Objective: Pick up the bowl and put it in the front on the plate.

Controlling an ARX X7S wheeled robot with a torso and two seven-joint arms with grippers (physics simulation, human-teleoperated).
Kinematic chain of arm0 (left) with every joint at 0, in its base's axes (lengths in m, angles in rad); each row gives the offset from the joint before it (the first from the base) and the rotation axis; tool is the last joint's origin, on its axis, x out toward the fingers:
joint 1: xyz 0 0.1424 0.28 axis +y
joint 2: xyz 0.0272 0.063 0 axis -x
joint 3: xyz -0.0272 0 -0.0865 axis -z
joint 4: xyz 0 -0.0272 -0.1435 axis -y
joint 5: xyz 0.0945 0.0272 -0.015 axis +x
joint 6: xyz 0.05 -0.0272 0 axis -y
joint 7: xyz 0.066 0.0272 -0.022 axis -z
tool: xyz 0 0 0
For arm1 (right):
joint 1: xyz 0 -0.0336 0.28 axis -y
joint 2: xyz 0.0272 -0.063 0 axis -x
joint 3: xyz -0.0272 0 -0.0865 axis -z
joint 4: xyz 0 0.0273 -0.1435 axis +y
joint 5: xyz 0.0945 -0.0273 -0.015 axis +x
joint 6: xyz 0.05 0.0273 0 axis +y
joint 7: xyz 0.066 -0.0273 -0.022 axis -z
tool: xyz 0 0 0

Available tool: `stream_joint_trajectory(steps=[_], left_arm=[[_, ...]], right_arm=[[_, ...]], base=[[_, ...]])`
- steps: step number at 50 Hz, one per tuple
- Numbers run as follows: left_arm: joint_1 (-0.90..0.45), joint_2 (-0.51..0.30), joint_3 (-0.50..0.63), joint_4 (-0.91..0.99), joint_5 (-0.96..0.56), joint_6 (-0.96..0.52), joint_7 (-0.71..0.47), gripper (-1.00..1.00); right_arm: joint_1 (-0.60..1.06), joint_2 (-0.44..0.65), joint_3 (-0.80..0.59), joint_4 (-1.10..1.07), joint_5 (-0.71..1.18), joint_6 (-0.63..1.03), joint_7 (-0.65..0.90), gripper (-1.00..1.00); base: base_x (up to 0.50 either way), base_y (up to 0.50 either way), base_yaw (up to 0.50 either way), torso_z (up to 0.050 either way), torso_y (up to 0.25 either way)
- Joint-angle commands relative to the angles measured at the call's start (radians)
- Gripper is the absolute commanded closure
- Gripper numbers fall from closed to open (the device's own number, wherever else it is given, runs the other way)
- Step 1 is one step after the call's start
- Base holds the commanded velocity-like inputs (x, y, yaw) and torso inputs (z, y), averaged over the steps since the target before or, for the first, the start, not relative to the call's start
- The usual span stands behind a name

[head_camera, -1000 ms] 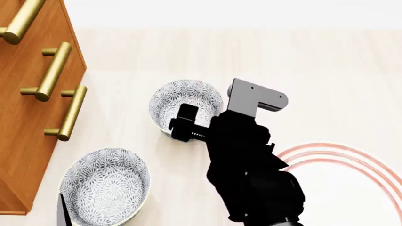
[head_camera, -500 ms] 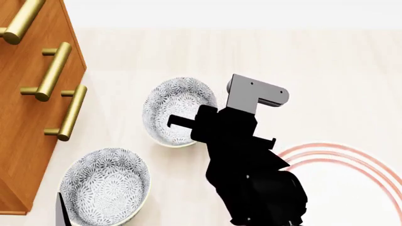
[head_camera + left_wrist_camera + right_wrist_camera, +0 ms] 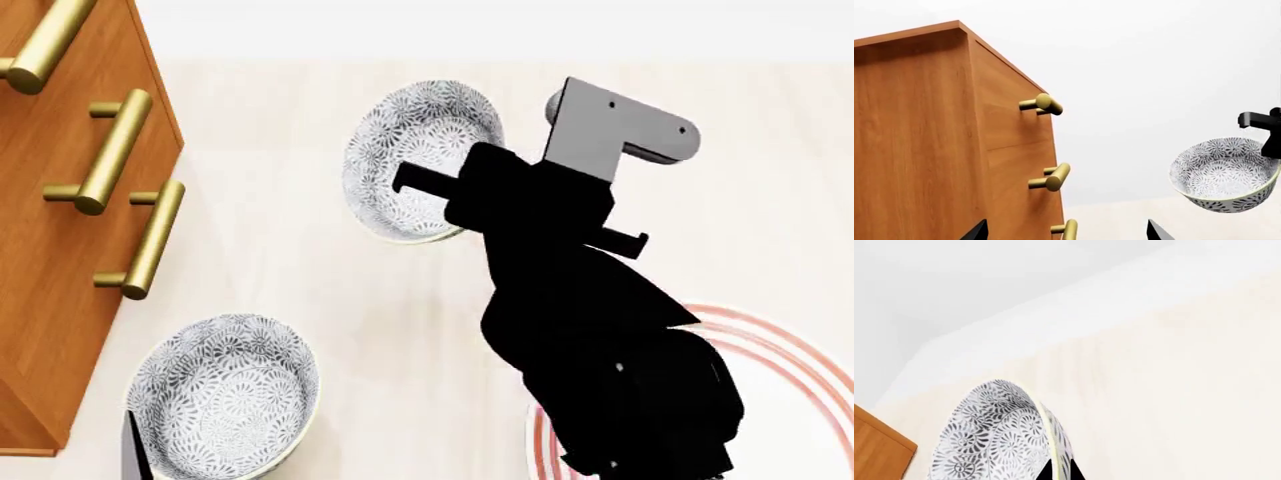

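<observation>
My right gripper point(image 3: 430, 187) is shut on the rim of the grey-blue patterned bowl point(image 3: 416, 150) and holds it in the air, tilted on its side. In the right wrist view its dark fingertips point(image 3: 1073, 473) pinch the bowl point(image 3: 991, 435) wall from both sides. The left wrist view shows the same bowl point(image 3: 1224, 175) hanging clear of the floor. The white plate point(image 3: 801, 400) with red rings lies at the lower right, partly behind my right arm. My left gripper point(image 3: 1066, 235) is open with nothing between its tips, facing the cabinet.
A second patterned bowl point(image 3: 227, 395) sits at the lower left, by the wooden cabinet point(image 3: 54, 250) with brass handles point(image 3: 147, 240) along the left edge. A brass handle point(image 3: 1053, 177) is close in front of the left gripper.
The right gripper closed on the bowl's rim, lifted it off the surface and carried it up and to the right, tipping it on its side. The left arm has stayed still.
</observation>
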Motion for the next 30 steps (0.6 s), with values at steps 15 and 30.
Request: stream_joint_trajectory(steps=[15, 30], left_arm=[[-0.001, 0.009, 0.014, -0.029, 0.01, 0.016, 0.006, -1.0], [-0.009, 0.011, 0.025, -0.047, 0.006, 0.006, 0.007, -1.0]], right_arm=[[-0.121, 0.383, 0.253, -0.606, 0.268, 0.153, 0.177, 1.0], [-0.338, 0.626, 0.459, -0.823, 0.437, 0.163, 0.183, 1.0]], base=[[0.0, 0.0, 0.0, 0.0, 0.0], [0.0, 0.0, 0.0, 0.0, 0.0]])
